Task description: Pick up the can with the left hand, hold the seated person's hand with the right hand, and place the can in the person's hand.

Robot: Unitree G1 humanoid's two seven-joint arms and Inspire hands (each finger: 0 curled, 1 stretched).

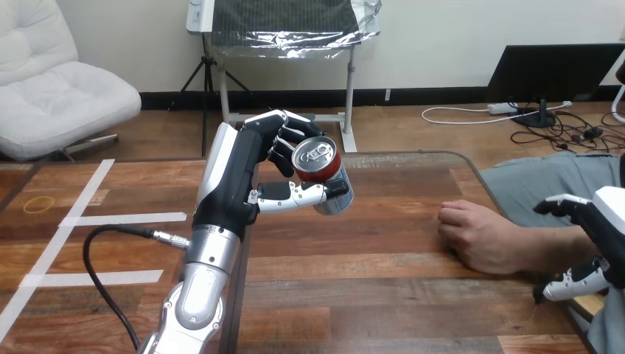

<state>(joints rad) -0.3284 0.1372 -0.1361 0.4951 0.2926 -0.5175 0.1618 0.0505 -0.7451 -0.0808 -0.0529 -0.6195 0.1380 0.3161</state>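
can up in left robot hand, right one at the person's wrist

left robot hand (239, 173) is clamped on the can (317, 158): fingers wrapped over the far side, thumb across the near side. can is held off the bench (368, 295), left of centre, tilted with its lid toward the camera, red band under the rim. person's hand (477, 234) rests knuckles-up on the bench at right, well apart from the can. right robot hand (603, 225) sits at that wrist by the right edge; cannot tell if it's gripping or just alongside.
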